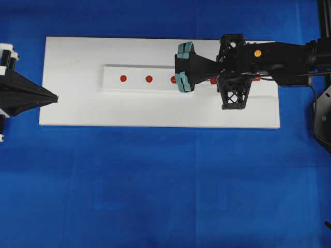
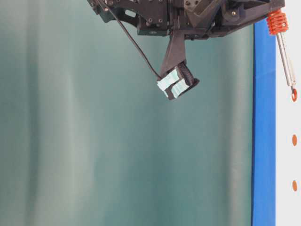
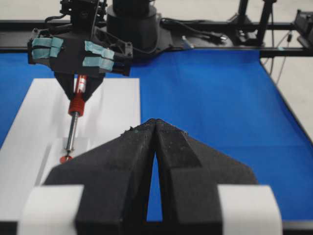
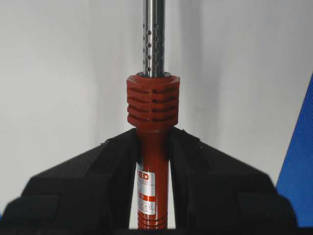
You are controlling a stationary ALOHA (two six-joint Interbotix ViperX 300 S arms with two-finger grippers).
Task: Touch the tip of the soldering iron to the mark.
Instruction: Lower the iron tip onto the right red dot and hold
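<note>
My right gripper (image 4: 153, 142) is shut on the orange-red handle of the soldering iron (image 4: 153, 161), just behind its ribbed collar. In the left wrist view the iron (image 3: 76, 105) slopes down from that gripper (image 3: 78, 90), and the tip (image 3: 69, 149) meets a red mark (image 3: 65, 158) on the white strip. From table level the tip (image 2: 293, 91) also sits at the mark (image 2: 294, 96). Overhead, this is the rightmost mark (image 1: 173, 79), half hidden by the gripper; the tip itself is hidden there. My left gripper (image 1: 53, 98) rests shut and holds nothing at the board's left edge.
Two more red marks (image 1: 149, 79) (image 1: 123, 78) lie further left on the raised strip (image 1: 111, 82). The strip sits on a white board (image 1: 155, 111) over a blue cloth (image 1: 155, 186). The iron's black cord (image 2: 136, 44) trails from the right arm.
</note>
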